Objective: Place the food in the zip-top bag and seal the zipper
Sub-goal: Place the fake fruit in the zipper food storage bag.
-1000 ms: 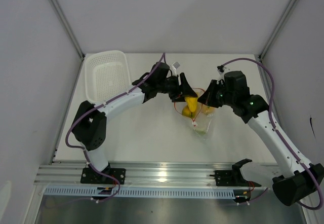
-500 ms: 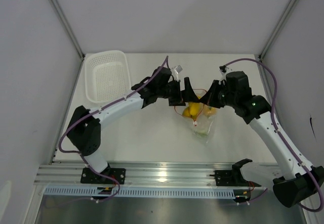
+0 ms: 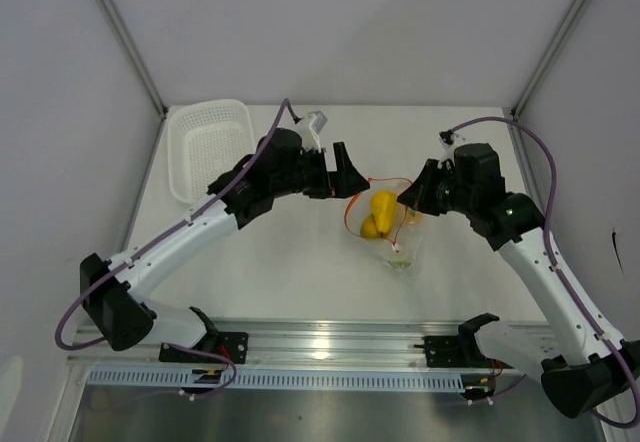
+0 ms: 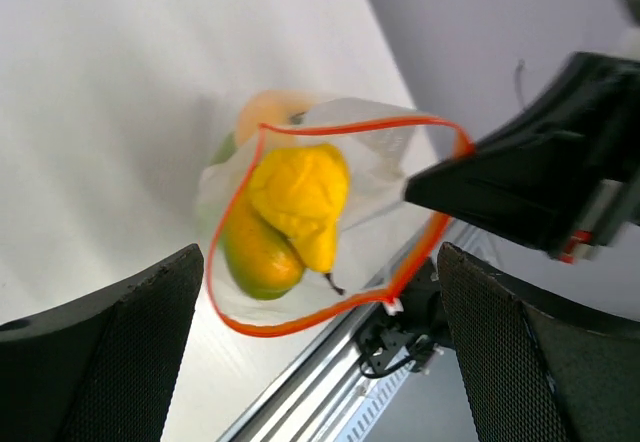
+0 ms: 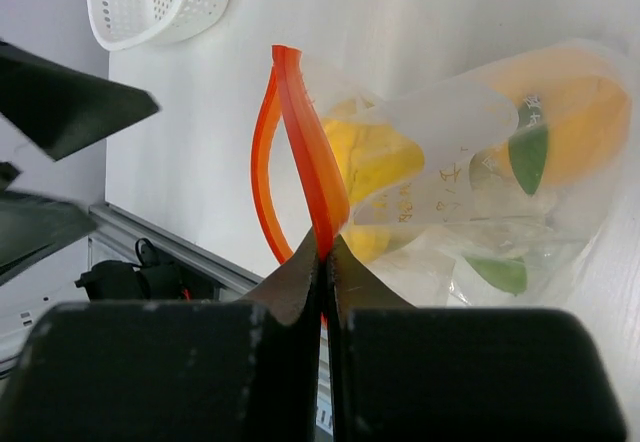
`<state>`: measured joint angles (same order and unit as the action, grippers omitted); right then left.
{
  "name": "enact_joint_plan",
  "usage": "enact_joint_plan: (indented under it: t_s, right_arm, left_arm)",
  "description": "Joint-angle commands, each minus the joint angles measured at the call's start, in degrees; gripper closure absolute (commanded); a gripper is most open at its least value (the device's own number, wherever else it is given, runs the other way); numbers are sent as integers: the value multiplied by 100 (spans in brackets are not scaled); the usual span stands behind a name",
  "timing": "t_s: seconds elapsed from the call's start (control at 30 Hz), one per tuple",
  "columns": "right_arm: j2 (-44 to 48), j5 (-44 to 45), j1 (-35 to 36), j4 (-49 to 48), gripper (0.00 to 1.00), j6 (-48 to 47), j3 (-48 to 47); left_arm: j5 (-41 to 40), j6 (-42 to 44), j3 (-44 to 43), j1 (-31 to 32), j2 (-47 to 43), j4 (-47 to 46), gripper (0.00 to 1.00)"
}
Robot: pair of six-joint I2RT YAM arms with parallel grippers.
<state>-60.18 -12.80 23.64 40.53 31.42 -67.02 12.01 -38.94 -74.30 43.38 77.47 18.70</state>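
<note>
Bag (image 3: 400, 252) on table (image 3: 280, 262), mouth open; we see yellow pear (image 4: 300, 197), yellow-green fruit (image 4: 255, 252), orange (image 4: 270, 112) inside; right gripper (image 5: 325, 252) pinches zipper (image 5: 305, 142); left gripper (image 3: 350, 172), wide open, has backed off left.

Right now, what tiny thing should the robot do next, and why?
Probably move the open, empty left gripper over to the zipper and pinch its free side. The yellow fruits already lie inside the zip-top bag, but its mouth gapes in a wide loop, and the right gripper pinches only one spot of the strip.
</note>
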Motion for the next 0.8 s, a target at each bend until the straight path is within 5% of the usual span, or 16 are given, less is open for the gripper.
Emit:
enact_joint_plan:
  t_s: [0.0, 0.2, 0.3, 0.5, 0.67, 0.77]
  right_arm:
    - [182, -126, -17, -142, 100, 22, -144]
    - [200, -91, -8, -81, 100, -4, -144]
    - [244, -83, -8, -46, 100, -22, -144]
    - [253, -74, -8, -72, 100, -22, -109]
    - [200, -91, -8, -151, 100, -22, 14]
    - [121, -74, -17, -239, 100, -92, 119]
  left_arm:
    - [-367, 194, 12, 31, 452, 802, 1]
    - [47, -96, 591, 48, 796, 205, 1]
    - [29, -96, 750, 39, 805, 3, 9]
    - [398, -105, 865, 48, 892, -393, 50]
    - [1099, -131, 812, 48, 963, -743, 94]
    - [1548, -202, 812, 48, 910, -999, 99]
